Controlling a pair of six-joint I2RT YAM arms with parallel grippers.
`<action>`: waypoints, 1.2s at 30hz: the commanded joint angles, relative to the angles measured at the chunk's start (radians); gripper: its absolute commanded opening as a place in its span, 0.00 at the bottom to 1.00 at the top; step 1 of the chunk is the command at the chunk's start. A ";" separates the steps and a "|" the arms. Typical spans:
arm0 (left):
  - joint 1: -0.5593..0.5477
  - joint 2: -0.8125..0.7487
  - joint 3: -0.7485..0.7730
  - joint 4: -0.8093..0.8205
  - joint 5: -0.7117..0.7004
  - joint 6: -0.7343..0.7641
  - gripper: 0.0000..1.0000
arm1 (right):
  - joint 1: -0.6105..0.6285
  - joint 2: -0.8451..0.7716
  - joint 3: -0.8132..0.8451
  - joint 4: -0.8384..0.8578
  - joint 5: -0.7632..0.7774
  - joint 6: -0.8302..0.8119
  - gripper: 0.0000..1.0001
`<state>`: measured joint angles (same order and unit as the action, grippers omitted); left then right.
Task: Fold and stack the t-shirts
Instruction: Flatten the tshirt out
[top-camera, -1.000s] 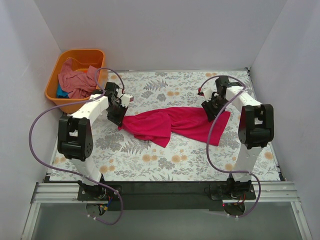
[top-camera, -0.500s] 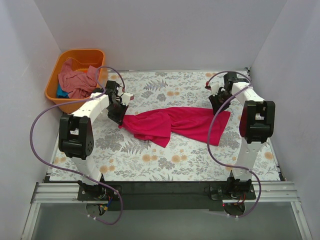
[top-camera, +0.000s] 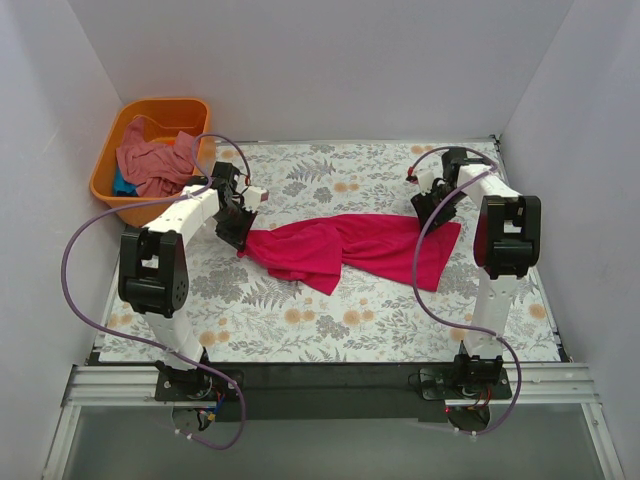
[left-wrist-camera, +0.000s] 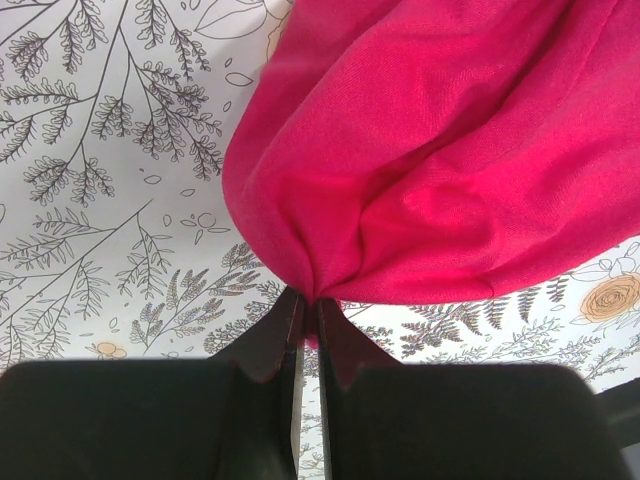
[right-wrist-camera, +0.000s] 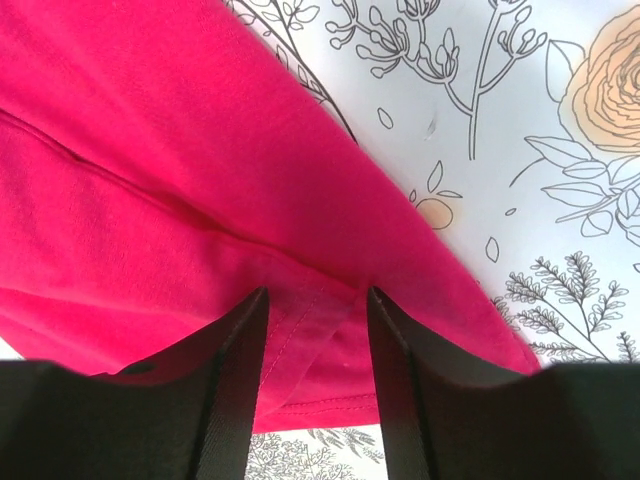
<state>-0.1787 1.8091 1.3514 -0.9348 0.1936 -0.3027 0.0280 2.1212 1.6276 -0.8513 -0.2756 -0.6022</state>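
While in L gripper (left-wrist-camera: 308, 308), crimson tee (left-wrist-camera: 440, 160).

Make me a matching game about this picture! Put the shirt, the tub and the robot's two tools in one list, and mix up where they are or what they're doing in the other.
Things:
1. bright pink shirt
2. orange tub
3. left tool
4. right tool

Places or states:
A. open, with the shirt's edge between its fingers
B. lying across the middle of the flowery cloth
C. at the far left corner, with a pale pink shirt inside
D. shut on a bunched-up end of the shirt

Right pairs: 1-B, 2-C, 3-D, 4-A
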 joint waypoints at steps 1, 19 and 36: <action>0.002 -0.002 0.014 -0.001 0.001 0.002 0.00 | 0.001 0.008 0.041 -0.012 -0.010 0.010 0.52; 0.077 0.065 0.150 -0.068 0.067 -0.036 0.00 | -0.019 -0.231 -0.014 -0.069 -0.034 -0.031 0.01; 0.023 -0.147 0.159 0.057 0.448 0.020 0.43 | -0.057 -0.481 -0.296 -0.112 -0.126 -0.062 0.01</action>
<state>-0.0700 1.8633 1.5589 -0.9474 0.4732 -0.3256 -0.0322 1.6794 1.3506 -0.9470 -0.3515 -0.6605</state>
